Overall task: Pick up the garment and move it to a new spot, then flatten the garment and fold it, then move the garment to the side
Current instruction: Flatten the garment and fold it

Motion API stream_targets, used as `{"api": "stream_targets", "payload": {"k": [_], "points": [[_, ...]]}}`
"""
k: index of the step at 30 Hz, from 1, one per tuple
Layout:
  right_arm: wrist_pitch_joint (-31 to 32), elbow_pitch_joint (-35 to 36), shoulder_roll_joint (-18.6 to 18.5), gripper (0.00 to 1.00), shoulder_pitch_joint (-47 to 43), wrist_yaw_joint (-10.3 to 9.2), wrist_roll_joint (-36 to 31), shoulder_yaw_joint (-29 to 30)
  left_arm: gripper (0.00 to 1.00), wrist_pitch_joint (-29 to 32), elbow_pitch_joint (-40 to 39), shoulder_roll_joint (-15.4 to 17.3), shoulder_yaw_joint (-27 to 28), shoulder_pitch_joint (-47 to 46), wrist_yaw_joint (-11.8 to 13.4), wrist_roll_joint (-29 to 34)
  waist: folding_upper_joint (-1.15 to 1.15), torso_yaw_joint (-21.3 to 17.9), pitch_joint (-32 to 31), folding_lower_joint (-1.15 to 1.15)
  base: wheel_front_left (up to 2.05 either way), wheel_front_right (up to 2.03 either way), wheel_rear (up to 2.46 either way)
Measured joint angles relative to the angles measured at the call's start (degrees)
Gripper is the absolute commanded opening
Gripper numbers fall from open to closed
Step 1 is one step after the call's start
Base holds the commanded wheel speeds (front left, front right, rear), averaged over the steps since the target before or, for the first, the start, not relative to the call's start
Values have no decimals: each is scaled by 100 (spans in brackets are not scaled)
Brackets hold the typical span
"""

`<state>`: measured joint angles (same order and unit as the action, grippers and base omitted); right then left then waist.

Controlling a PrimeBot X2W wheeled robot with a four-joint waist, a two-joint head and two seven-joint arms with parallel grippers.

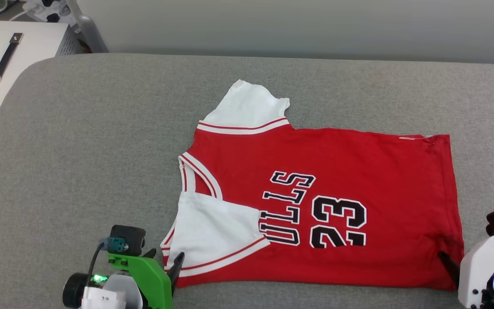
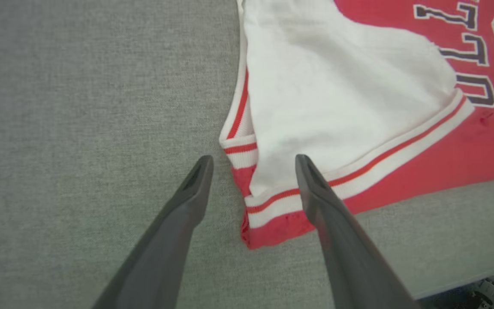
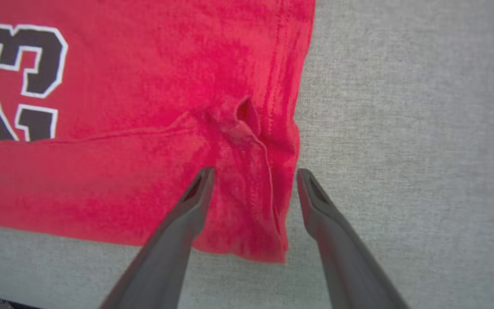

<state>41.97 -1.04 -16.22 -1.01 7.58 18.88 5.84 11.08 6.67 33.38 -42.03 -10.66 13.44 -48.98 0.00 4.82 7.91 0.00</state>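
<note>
L gripper & R gripper sat released at near corners of garment; I reckoned: pinch evenly, lift together.

The red basketball jersey lies flat on the grey cushion, right of the cushion's middle and close to its near edge. It is turned sideways, neck toward the cushion's left end. Black letters and a big 23 with white edges face up. One white sleeve sticks out toward the cushion's back. The other is folded over the front, covering some letters
</note>
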Motion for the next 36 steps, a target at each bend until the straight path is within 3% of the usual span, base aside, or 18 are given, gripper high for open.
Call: {"api": "stream_targets", "payload": {"k": [4,11,16,21,22,27,32,36], "points": [[-385,277,-41,100,3,-1,24,44,100,-304,-220,37,119,-4,45,74,0,-19,-137,0,0,0,0],[-1573,766,3,100,51,-1,21,93,100,-1427,-480,-8,379,-196,37,458,0,-66,-294,0,0,0,0],[-2643,892,233,100,57,-1,10,51,100,-2305,-415,-192,417,-235,-110,782,0,-108,-328,0,0,0,0],[-3522,828,554,100,-14,-2,-101,-14,100,-2569,-264,-582,832,-164,-120,1025,0,-159,-321,0,0,0,0],[-3929,742,705,100,-63,-2,-109,-21,100,-2574,-448,-877,1343,-36,-246,1607,0,-169,-304,0,0,0,0],[-4441,601,858,100,-81,-3,-115,-2,100,-2574,-536,-1293,1893,263,-647,2370,0,-232,-230,0,0,0,0],[-4692,580,989,100,-43,-3,-214,-114,100,-2574,-443,-1528,2303,241,-1021,2796,0,-398,-111,0,0,0,0],[-4778,605,1066,100,73,-3,-307,-283,100,-2574,-125,-1523,2483,-86,-1372,2930,0,-594,61,0,0,0,0]]}}
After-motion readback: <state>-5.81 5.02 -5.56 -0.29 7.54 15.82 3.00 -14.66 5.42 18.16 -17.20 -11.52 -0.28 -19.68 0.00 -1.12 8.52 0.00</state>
